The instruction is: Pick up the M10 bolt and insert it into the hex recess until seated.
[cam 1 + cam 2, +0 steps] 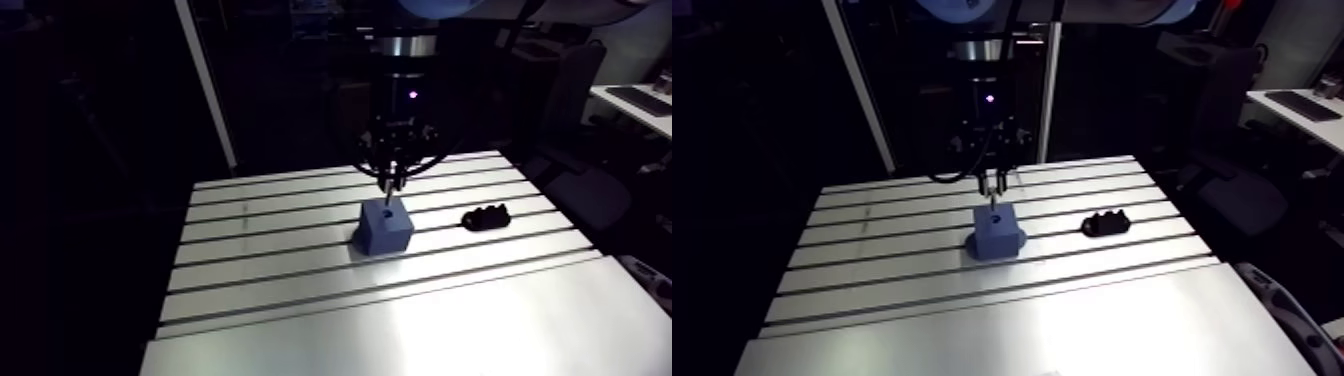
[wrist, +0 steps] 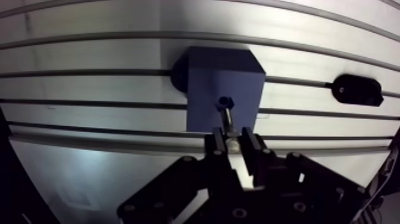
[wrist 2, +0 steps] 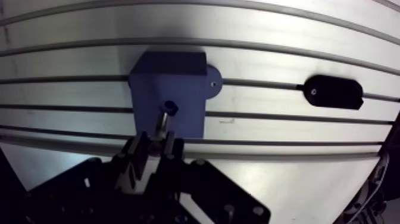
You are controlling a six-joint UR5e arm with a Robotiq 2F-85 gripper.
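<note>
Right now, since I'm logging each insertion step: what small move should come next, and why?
Probably a slow, straight descent: the slim metal bolt, clamped in the jaws, hangs with its tip at the dark recess in the blue square block, seemingly not yet seated.

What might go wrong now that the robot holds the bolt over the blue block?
The bolt might miss the small hex recess and jam on top of the blue block if it is slightly off-centre. The end effector seems to grip only the bolt's upper end, so the bolt could slip or tilt when it is pushed down.
</note>
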